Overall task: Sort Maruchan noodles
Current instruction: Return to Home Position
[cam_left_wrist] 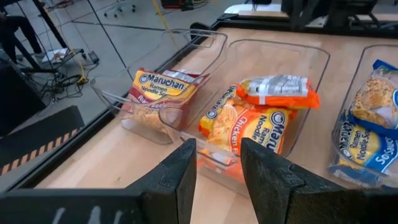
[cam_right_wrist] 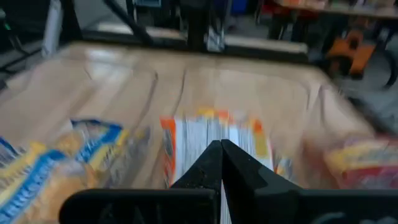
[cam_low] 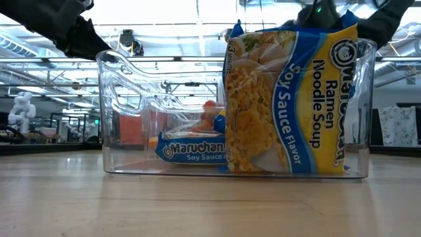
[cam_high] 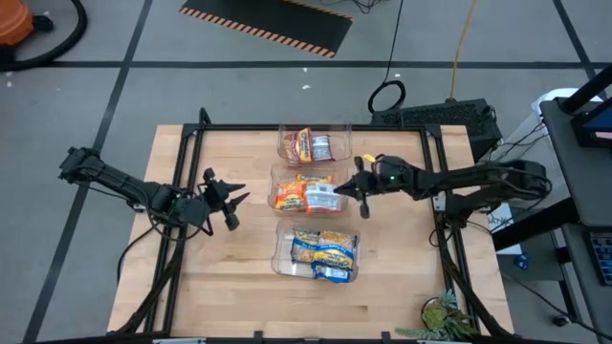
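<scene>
Three clear bins stand in a row down the table's middle. The far bin [cam_high: 284, 137] holds reddish-brown noodle packets [cam_high: 311, 146]. Orange packets [cam_high: 298, 195] lie in the middle bin [cam_high: 275, 177]. Blue-and-yellow packets [cam_high: 325, 251] fill the near bin [cam_high: 280, 260], one of them standing on edge [cam_low: 289, 99]. My right gripper [cam_high: 342, 192] is shut at the middle bin's right side, its tips [cam_right_wrist: 221, 146] pointing at an orange packet's white back [cam_right_wrist: 205, 134]. My left gripper [cam_high: 239, 198] hovers open left of the bins, nothing between its fingers [cam_left_wrist: 217, 168]. My right gripper points nearly level from the table's right at the upper orange packet's white back [cam_right_wrist: 186, 140] in the middle bin. I cannot tell whether the shut fingertips touch it.
A black frame [cam_high: 306, 127] runs along the table's far edge and down both sides. A green leafy thing [cam_high: 442, 315] lies at the near right corner. Bare wood [cam_high: 229, 277] stretches left of and in front of the bins.
</scene>
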